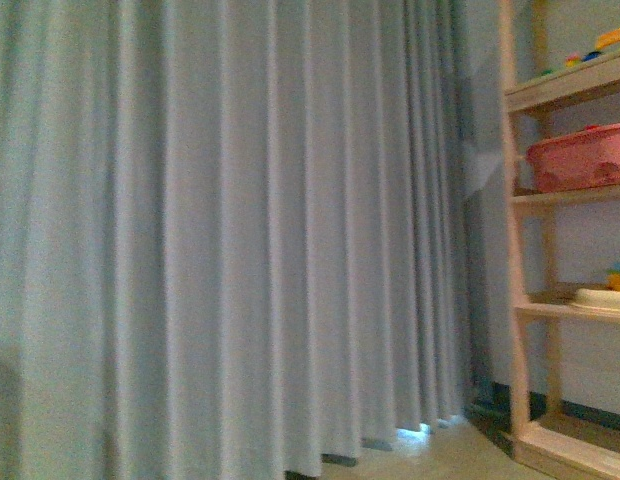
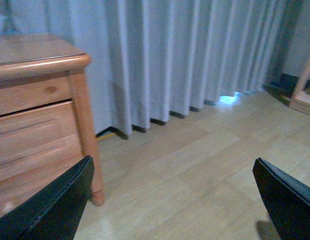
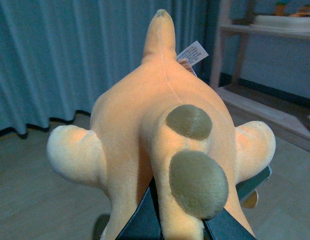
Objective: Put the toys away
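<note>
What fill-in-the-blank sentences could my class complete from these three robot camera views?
1. The right fingers grip an ____ plush toy.
2. The left fingers stand wide ____, holding nothing.
3. The pink basket sits on a wooden ____.
Missing words: orange; open; shelf.

The toy [image 3: 165, 130] was soft, matt plush cloth with a paper tag [image 3: 192, 54]. A matt cloth curtain [image 1: 230, 230] hung beside a pale bare-wood shelf [image 1: 517, 250]. The cabinet [image 2: 40, 100] was glossy varnished wood, the floor [image 2: 195, 175] smooth and faintly shiny.
</note>
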